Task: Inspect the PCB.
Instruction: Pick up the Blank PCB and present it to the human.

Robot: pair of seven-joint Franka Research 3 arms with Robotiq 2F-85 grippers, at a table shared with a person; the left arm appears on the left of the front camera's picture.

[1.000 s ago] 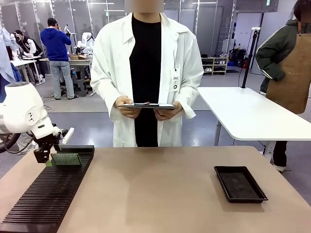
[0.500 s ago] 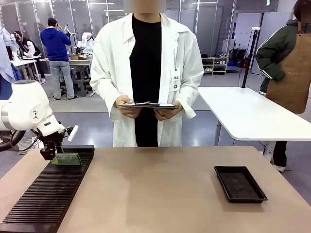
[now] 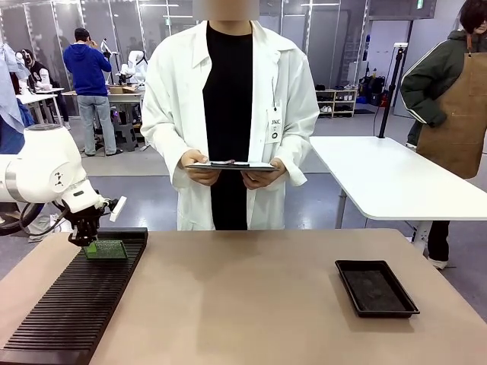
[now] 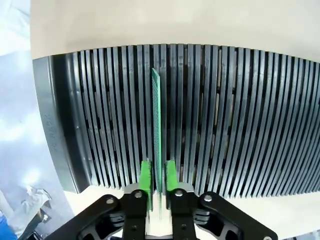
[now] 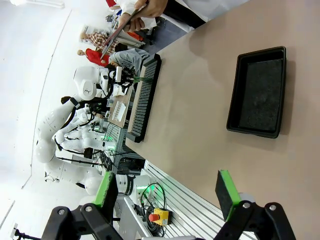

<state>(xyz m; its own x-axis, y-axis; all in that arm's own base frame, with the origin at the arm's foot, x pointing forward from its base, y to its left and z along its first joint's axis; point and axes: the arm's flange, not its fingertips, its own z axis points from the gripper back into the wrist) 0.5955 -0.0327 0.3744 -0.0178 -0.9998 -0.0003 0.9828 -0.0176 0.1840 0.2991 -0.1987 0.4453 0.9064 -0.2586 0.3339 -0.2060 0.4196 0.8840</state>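
Alignment matters: left end effector (image 4: 157, 177) is closing on the thin green rectangular PCB (image 4: 156, 125) edge-on at the far end of the black ribbed rack (image 3: 68, 312); keep it parallel to the slots. Right end effector (image 5: 167, 192) hangs released.

The left arm (image 3: 42, 179) is brought in at the far left, with the left gripper (image 3: 90, 242) pointed down and its jaws still closing on the PCB (image 4: 156, 125). The right gripper (image 5: 167, 192) is held with jaws wide apart.
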